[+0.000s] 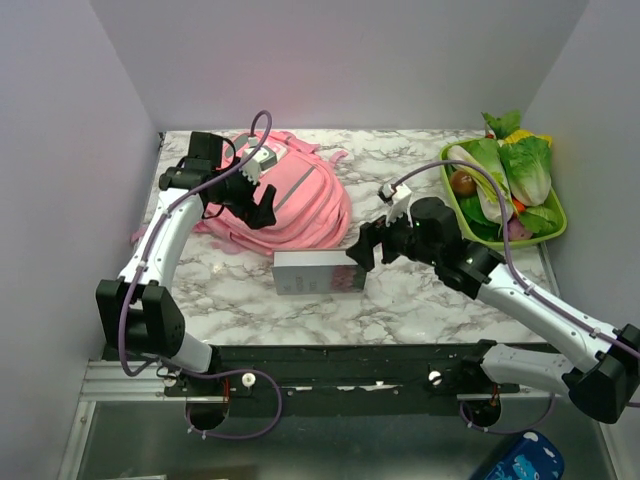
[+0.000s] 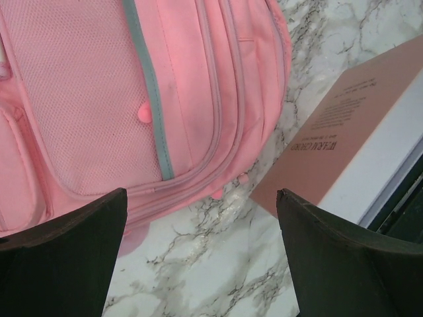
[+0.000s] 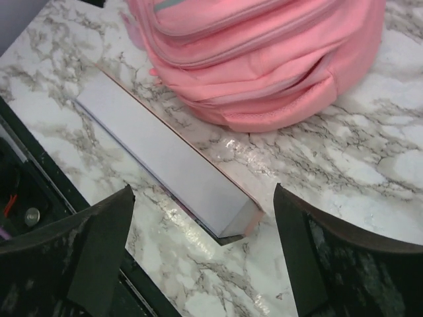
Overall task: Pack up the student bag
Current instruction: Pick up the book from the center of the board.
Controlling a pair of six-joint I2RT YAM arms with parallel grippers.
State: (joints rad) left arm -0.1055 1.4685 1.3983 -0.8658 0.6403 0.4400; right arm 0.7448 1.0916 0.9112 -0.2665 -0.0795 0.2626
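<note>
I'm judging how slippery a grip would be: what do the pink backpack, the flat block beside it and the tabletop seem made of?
The student bag: soft matte woven fabric, shown by its mesh panel, stitched seams and sagging folds. The block: probably a book, with a matte printed pinkish cover over pale page-like edges; possibly a cardboard box. The table: glossy marble pattern with glints; stone or laminate, cannot tell.

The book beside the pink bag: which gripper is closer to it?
Right. The right gripper hovers open at the book's right end. The left gripper, also open, hangs over the student bag, farther off.
</note>
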